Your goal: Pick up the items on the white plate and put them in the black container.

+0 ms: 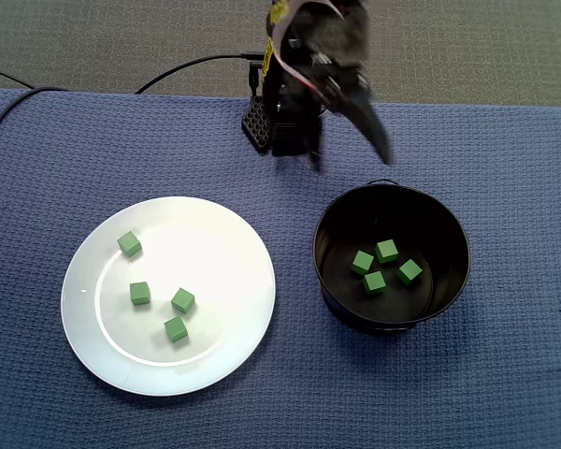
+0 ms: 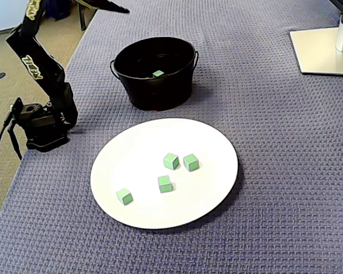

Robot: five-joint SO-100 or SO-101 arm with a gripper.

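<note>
Several green cubes (image 1: 140,293) lie loose on the white plate (image 1: 215,271) at the left of a fixed view; the other fixed view shows the same cubes (image 2: 171,161) on the plate (image 2: 143,154). To the right, the black container (image 1: 453,234) holds several more green cubes (image 1: 386,250). From the side, only one cube (image 2: 158,73) shows inside the container (image 2: 154,94). My gripper (image 1: 379,140) hangs blurred above the container's far rim, with no cube visible in it. The other fixed view shows its tip (image 2: 117,8) at the top edge. The jaws are open.
The arm's base (image 2: 43,125) stands on the blue woven cloth, beside the container and behind the plate. A black cable (image 1: 187,65) runs off from it. A white stand foot (image 2: 326,51) sits at the far right corner. The table edge runs just behind the base.
</note>
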